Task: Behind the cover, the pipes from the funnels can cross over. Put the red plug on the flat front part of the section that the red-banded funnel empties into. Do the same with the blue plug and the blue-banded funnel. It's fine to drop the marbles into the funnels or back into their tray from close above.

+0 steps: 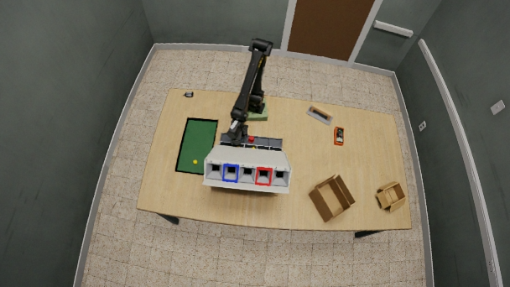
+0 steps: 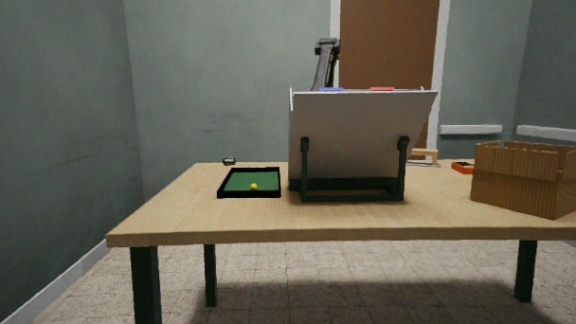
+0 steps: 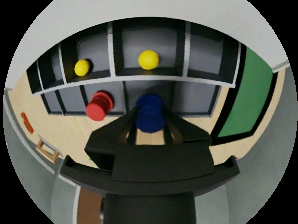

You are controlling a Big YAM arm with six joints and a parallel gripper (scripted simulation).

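Black arm (image 1: 248,84), wooden table (image 1: 294,214), funnels (image 1: 247,169), green tray (image 1: 196,140)

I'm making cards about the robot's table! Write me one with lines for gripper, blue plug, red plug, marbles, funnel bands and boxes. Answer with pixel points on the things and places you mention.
gripper: black two-fingered gripper (image 1: 237,142) (image 3: 150,111), shut on the blue plug
blue plug: round blue plug (image 3: 150,114), between the fingers
red plug: round red plug (image 1: 251,138) (image 3: 99,106), on a flat front section
marbles: three yellow ones; two in the grey compartments, one in the green tray (image 1: 197,143) (image 2: 253,177) (image 3: 248,100)
funnel bands: one blue (image 1: 225,173), one red (image 1: 257,176)
boxes: two open brown cardboard boxes
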